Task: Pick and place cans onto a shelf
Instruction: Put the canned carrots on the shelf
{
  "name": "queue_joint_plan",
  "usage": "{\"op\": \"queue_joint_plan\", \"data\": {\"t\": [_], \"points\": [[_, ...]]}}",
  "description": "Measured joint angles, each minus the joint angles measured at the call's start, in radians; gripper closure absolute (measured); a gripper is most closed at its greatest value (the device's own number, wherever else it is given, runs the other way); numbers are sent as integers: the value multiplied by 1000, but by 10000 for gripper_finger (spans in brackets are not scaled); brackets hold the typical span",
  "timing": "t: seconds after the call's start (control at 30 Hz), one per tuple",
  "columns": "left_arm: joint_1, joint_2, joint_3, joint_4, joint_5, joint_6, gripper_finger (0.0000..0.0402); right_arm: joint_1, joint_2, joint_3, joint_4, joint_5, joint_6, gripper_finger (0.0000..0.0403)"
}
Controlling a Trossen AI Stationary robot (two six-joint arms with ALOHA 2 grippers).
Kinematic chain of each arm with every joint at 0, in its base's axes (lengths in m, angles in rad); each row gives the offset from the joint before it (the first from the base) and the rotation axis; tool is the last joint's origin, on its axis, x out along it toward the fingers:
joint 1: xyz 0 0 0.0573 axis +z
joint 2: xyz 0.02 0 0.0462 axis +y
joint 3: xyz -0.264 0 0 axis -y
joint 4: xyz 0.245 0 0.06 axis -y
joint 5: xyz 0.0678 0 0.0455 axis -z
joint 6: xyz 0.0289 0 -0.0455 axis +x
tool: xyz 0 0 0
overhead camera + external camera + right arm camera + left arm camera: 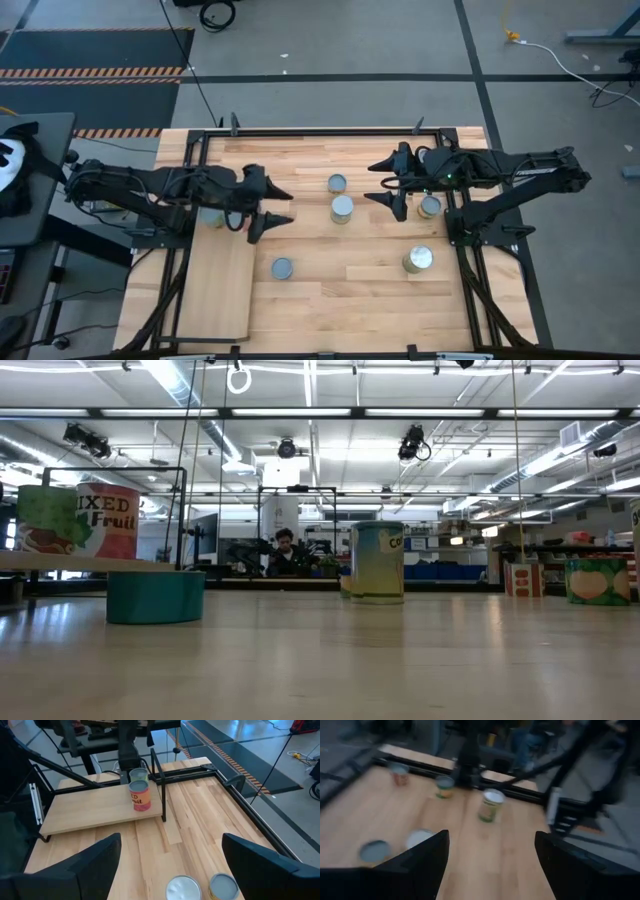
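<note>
Plank tabletop [330, 300] read from above as a clock face, twelve at the far edge.

At nine to eight o'clock: flat pale light-wood shelf with a thin black metal frame [215, 290], lying along the table's left side. On its far end, upright and close together: a red-labelled fruit can with a grey lid [140, 795] and, right behind it, a green-labelled can [138, 774]. From above, both mostly hidden under the left arm.

At ten o'clock: left gripper [285, 206], just past the shelf's inner edge, pointing toward three o'clock. Jaws spread wide, nothing between them.

At eight o'clock: low teal can with a grey-blue lid [282, 268], upright on the planks, near the shelf but apart from it.

At twelve o'clock: small grey-lidded can [337, 183], and just beside it toward six o'clock a yellowish-labelled can [342, 208], both upright on the tabletop, between the two grippers.

At one o'clock: right gripper [372, 183], pointing toward nine o'clock, near that pair but not touching either. Jaws wide apart, empty.

At two o'clock: silvery-lidded can [430, 206], standing close against the right arm.

At three o'clock: slightly wider can with a pale lid and yellow-green label [418, 259], upright, well apart from the others.

Far behind the table in the low view: a seated person [285, 550].
</note>
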Motion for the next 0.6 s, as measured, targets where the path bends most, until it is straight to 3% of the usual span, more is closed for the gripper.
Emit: {"op": "queue_joint_plan", "data": {"t": [0.17,0.27,0.4,0.6], "points": [[-1,-14,-1,-1,227,-20,104,0,0,0,0,0,0,50],[-1,-13,-1,-14,307,-31,104,0,0,0,7,0,0,50],[-1,-13,-1,-52,325,-119,104,0,0,0,21,0,0,50],[16,-13,-1,-89,285,-109,104,0,0,0,29,0,0,50]]}}
